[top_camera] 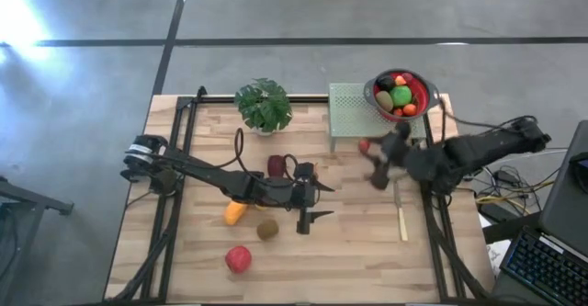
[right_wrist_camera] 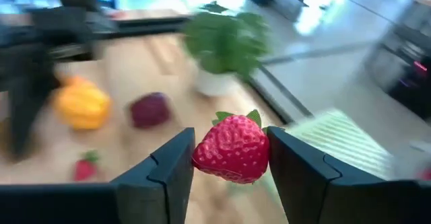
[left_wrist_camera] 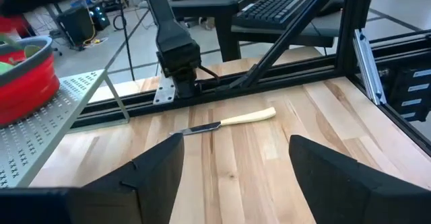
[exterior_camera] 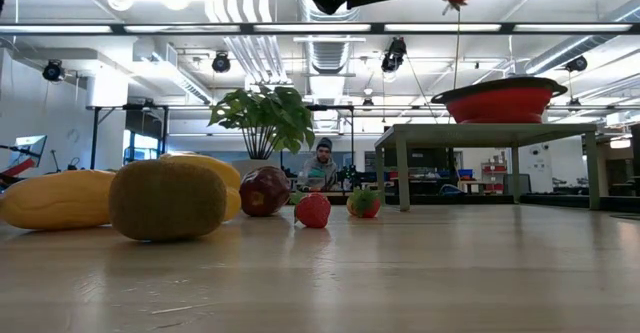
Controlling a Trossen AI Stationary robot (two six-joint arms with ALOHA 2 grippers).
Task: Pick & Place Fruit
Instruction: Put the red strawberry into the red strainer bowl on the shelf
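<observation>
- Right end effector (right_wrist_camera: 225, 160): fingers clamped on either side of a strawberry (right_wrist_camera: 232, 148), which is lifted clear of the counter (top_camera: 349, 251); from overhead the berry shows as a red spot just left of the arm's tip, at the near left of the perforated green stand (top_camera: 347, 104).
- Goal, as judged from the task: the red bowl (top_camera: 421, 93) on the stand's right end, already holding green, orange and dark fruit.
- Carrying well: keep the grip steady, since the berry is pinched only across its widest part; raise it above the bowl's rim before travelling right and far, and release only when it hangs over the bowl's interior.
- Risk: a low approach may knock the rim and shift the bowl on the stand.
- Left end effector (left_wrist_camera: 236, 173): fingers spread wide and holding nothing, high over mid-counter, facing a pale-handled knife (left_wrist_camera: 229, 121).
- Fruit remaining on the counter: a maroon piece (top_camera: 277, 165), a yellow-orange piece (top_camera: 235, 212), a brown one (top_camera: 267, 229) and a red one (top_camera: 238, 259), all left of centre.
- A potted plant (top_camera: 264, 105) stands at the far edge.
</observation>
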